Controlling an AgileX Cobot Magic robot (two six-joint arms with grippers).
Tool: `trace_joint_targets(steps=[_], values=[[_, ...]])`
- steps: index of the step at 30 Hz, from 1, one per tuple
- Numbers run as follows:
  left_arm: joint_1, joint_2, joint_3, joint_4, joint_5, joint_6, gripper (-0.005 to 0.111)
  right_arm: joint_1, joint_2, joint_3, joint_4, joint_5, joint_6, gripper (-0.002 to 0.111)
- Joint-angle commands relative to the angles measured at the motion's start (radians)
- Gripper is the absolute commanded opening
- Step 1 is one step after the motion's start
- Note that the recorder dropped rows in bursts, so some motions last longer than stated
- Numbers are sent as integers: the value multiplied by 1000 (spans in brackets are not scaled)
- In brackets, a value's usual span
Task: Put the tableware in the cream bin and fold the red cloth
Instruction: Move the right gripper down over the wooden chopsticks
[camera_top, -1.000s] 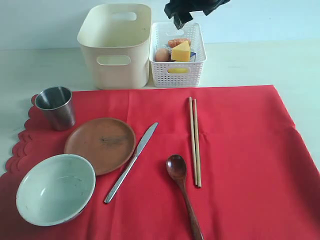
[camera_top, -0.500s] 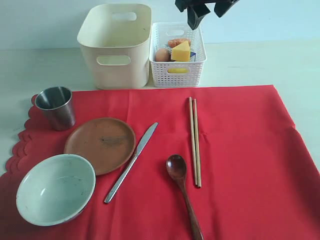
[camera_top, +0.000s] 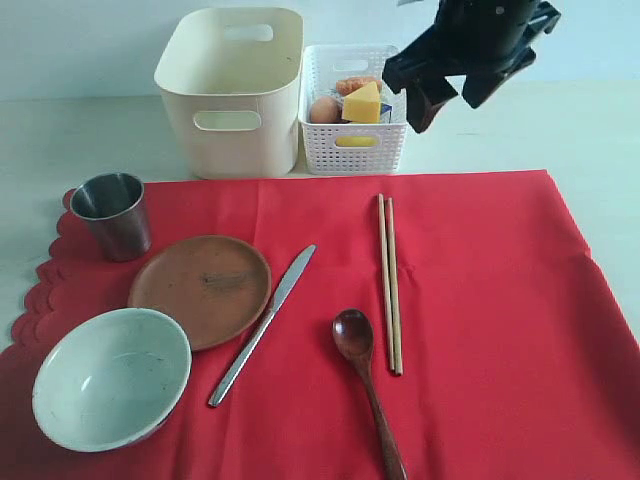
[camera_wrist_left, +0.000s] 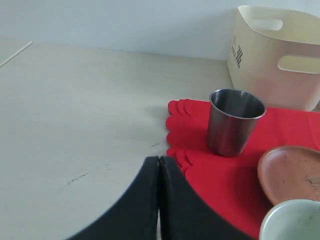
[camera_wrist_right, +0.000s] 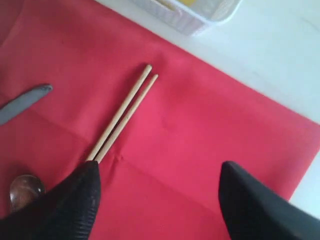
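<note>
On the table (camera_top: 580, 130) the cloth (camera_top: 480, 300) lies spread flat, its scalloped edge at 9 o'clock in the exterior view. All the tableware rests on it. The cup (camera_top: 112, 215) stands upright near 9 o'clock. The plate (camera_top: 200, 290) sits just beside it toward 4 o'clock, and the bowl (camera_top: 110, 378) is at 7 o'clock, its rim overlapping the plate's edge. The knife (camera_top: 262, 325) lies slantwise along the plate's 3 o'clock side. The chopsticks (camera_top: 389, 285) lie side by side, pointing 12 to 6, with the spoon (camera_top: 365, 385) beside their lower ends, bowl end up. Off the cloth, the bin (camera_top: 180, 110) stands at 11 o'clock, with the basket (camera_top: 330, 150) just beside it at 12.

The right fingers (camera_top: 418, 100) hang in the air at 1 o'clock, by the basket's far side, spread wide and holding nothing. The left fingers (camera_wrist_left: 145, 210) are pressed together, empty, over bare table near the scalloped edge and the cup.
</note>
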Motion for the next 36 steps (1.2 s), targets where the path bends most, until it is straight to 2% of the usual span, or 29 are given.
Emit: trace_joint_targets(steps=[1, 11, 16, 20, 27, 33, 36], values=[[0, -6, 3, 3, -7, -3, 0, -2, -67, 133, 0, -61, 18, 64], [0, -6, 3, 3, -7, -3, 0, -2, -95, 332, 11, -176, 101, 64], [0, -6, 3, 3, -7, -3, 0, -2, -92, 382, 94, -265, 106, 63], [0, -6, 3, 3, -7, -3, 0, -2, -59, 382, 184, -280, 95, 57], [0, -6, 3, 3, -7, -3, 0, 1, 28, 380, 209, -287, 95, 55], [0, -6, 3, 3, -7, -3, 0, 68, 91, 339, 172, -311, 104, 55], [0, -6, 3, 3, -7, -3, 0, 105, 122, 308, 85, -311, 176, 55]])
